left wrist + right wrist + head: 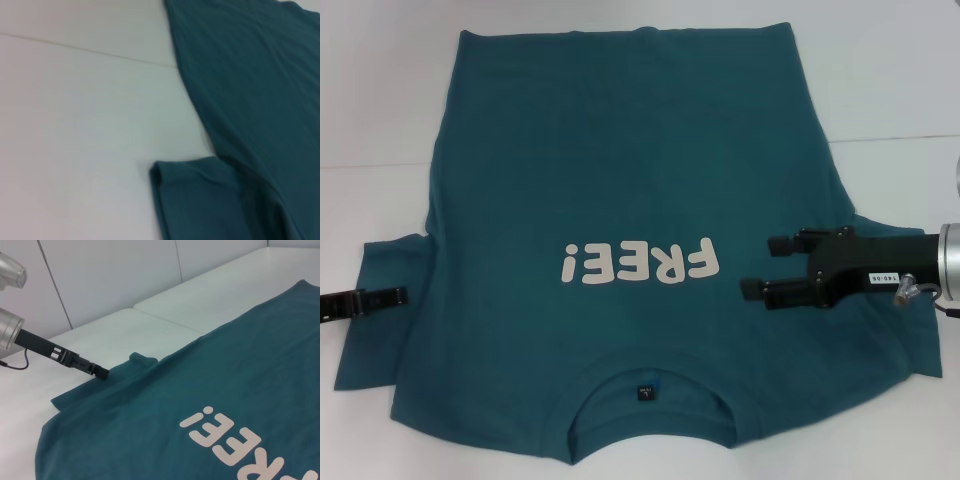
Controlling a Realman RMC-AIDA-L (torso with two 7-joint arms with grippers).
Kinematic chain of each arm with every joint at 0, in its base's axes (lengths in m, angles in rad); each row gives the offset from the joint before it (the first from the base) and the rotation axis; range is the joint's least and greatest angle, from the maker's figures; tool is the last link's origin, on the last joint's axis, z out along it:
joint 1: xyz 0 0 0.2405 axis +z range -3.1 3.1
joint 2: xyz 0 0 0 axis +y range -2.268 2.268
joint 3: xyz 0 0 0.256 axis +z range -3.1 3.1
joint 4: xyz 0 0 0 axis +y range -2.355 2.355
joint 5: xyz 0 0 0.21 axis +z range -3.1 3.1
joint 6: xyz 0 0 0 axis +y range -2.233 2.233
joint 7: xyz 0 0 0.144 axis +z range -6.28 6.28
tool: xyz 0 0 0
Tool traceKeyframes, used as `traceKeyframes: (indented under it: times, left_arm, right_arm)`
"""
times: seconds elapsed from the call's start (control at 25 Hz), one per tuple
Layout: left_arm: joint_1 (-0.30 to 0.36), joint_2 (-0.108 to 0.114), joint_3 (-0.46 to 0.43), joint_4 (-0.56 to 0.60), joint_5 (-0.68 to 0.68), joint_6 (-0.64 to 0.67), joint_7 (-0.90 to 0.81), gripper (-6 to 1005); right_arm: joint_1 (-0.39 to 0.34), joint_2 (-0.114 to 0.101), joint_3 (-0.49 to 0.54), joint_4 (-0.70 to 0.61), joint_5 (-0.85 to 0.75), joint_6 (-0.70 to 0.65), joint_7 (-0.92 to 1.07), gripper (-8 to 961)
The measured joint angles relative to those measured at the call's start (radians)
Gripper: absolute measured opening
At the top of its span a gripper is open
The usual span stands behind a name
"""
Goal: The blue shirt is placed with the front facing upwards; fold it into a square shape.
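Observation:
The blue shirt [620, 150] lies spread flat, front up, on the white table, with its collar and dark neck label [646, 392] at the near edge. The cream letters "FREE!" [640, 262] read upside down from here. My right gripper [758, 266] is open and hangs over the chest just right of the letters, its fingers pointing left. My left gripper [400, 296] reaches in from the left edge to the hem of the left sleeve [375, 345], and its tip [102, 373] touches that sleeve. The left wrist view shows the sleeve [200, 200], the shirt's side [250, 75] and bare table.
The white table [880, 80] runs past the shirt on both sides and beyond its hem, with a seam line [380, 165] across it. A pale panelled wall [125, 275] stands behind the table. The right sleeve [910, 330] lies under my right arm.

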Motion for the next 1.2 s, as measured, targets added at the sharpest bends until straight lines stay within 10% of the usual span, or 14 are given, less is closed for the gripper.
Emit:
traceKeyframes:
  times: [1.2]
  left_arm:
    - [-0.008,-0.007,0.0,-0.007,0.017,0.002,0.017,934]
  right_arm:
    - [0.003,0.0,0.0,0.0,-0.003,0.001,0.0,915]
